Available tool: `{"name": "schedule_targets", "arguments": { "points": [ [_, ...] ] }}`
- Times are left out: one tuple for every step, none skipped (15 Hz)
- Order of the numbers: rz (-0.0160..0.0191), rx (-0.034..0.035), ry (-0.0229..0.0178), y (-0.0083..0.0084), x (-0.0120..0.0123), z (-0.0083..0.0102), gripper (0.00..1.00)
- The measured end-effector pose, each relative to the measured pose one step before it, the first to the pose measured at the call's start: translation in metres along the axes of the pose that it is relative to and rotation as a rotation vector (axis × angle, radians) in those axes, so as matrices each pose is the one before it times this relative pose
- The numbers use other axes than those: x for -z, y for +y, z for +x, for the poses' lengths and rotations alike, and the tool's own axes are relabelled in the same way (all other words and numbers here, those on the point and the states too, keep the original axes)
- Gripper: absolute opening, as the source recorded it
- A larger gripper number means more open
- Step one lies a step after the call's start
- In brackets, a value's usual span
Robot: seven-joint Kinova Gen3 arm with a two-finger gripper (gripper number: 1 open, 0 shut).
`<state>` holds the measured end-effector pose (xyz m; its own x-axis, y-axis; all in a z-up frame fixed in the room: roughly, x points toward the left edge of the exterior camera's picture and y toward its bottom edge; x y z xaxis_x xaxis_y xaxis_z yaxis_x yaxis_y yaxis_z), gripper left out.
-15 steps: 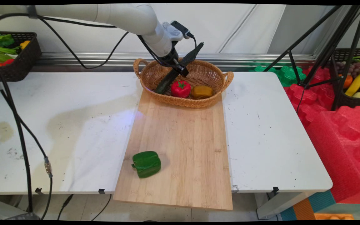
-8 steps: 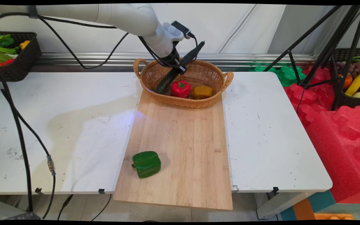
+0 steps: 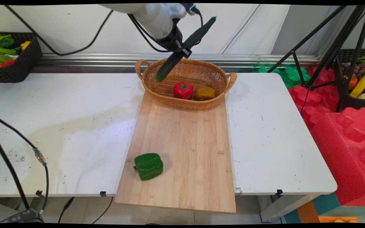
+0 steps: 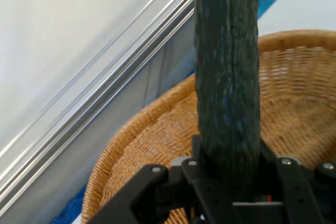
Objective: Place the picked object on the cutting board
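My gripper (image 3: 182, 50) is shut on a long dark green cucumber (image 3: 169, 63), held tilted in the air above the wicker basket (image 3: 223, 85). The cucumber's lower tip hangs over the basket's left part and its upper end points up to the right. In the hand view the cucumber (image 4: 227, 66) rises straight up from the gripper (image 4: 231, 182), with the basket's rim (image 4: 136, 129) behind it. Inside the basket lie a red tomato (image 3: 183, 90) and a brownish-yellow pepper (image 3: 205, 93).
A wooden cutting board (image 3: 185, 148) runs from the basket to the table's near edge, with a green bell pepper (image 3: 148, 166) on its near left. A dark basket of vegetables (image 3: 11, 55) stands at the back left. Black tripod legs (image 3: 315, 53) and red foam (image 3: 341, 126) are on the right.
The arm has risen and lifted the cucumber clear of the basket's floor; its lower tip now hangs higher, above the basket's left part. The other things have not moved.
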<state>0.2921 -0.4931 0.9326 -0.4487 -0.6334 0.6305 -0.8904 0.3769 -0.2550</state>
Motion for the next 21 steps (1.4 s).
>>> {"name": "schedule_targets", "arguments": {
  "points": [
    [-0.00365, -0.00988, 0.00574, 0.00257, 0.00991, 0.00089, 0.0],
    [-0.00755, -0.01597, 0.00584, 0.00474, 0.01412, 0.00068, 0.0],
    [-0.0118, -0.01885, 0.00138, 0.00598, 0.01634, -0.00156, 0.0],
    [-0.01377, -0.0194, -0.00359, 0.00674, 0.01559, -0.00352, 0.0],
    [-0.01281, -0.01745, -0.00569, 0.00601, 0.01248, -0.00423, 0.0],
    [-0.01599, -0.02333, -0.00904, 0.00786, 0.01342, -0.00591, 0.0],
    [-0.0152, -0.02083, -0.01139, 0.00786, 0.01226, -0.00689, 0.0],
    [-0.01077, -0.01469, -0.00974, 0.00595, 0.00771, -0.00514, 0.0],
    [-0.00884, -0.01264, -0.00889, 0.00486, 0.00564, -0.00471, 0.0],
    [-0.01472, -0.02175, -0.01681, 0.00844, 0.00888, -0.00893, 0.0],
    [-0.00838, -0.01196, -0.01013, 0.00496, 0.00422, -0.00522, 0.0],
    [-0.01035, -0.0145, -0.01351, 0.00622, 0.00428, -0.00629, 0.0],
    [-0.00873, -0.01209, -0.01397, 0.00595, 0.00346, -0.00642, 0.0],
    [-0.00961, -0.01392, -0.01725, 0.0068, 0.00327, -0.0077, 0.0],
    [-0.0098, -0.01673, -0.01996, 0.00737, 0.0025, -0.00885, 0.0],
    [-0.00732, -0.01628, -0.01442, 0.00611, 0.00105, -0.00659, 0.0],
    [-0.00713, -0.01529, -0.01428, 0.00574, -0.00026, -0.0059, 0.0],
    [-0.00519, -0.00874, -0.00949, 0.00424, -0.00136, -0.00374, 0.0],
    [-0.00544, -0.00983, -0.01145, 0.00488, -0.00259, -0.00363, 0.0],
    [-0.00517, -0.00952, -0.0109, 0.00498, -0.00477, -0.0025, 0.0],
    [-0.00462, -0.01359, -0.00966, 0.00472, -0.00625, -0.00091, 0.0]
  ]
}}
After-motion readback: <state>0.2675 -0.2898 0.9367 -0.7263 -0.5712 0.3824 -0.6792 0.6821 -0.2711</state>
